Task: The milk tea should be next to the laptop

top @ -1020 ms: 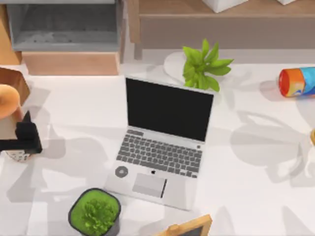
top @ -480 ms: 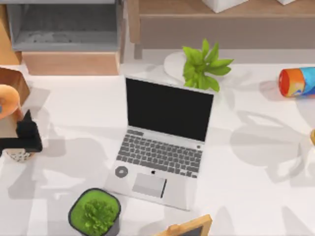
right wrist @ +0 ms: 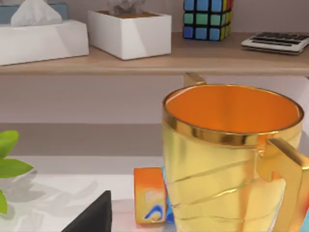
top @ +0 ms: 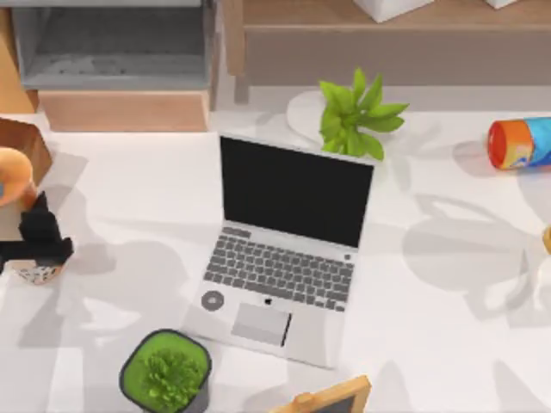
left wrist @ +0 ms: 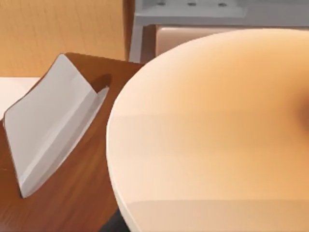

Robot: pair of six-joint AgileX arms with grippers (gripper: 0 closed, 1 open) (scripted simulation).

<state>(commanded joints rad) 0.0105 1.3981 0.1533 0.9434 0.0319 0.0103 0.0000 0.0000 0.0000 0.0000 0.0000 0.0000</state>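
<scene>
left gripper [top: 39, 241] – seen at table's left edge, clamped on tall beige-pink milk tea [top: 13, 185] | slim silver laptop [top: 280, 258] – set well apart, mid-table

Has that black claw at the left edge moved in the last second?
Yes. The left gripper has tilted and shifted slightly away from the laptop, at the milk tea.

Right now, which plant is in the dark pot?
The bushy plant in front of the laptop, near the table's front edge. The other plant, behind the laptop, has long pointed leaves and stands on a white base.
</scene>
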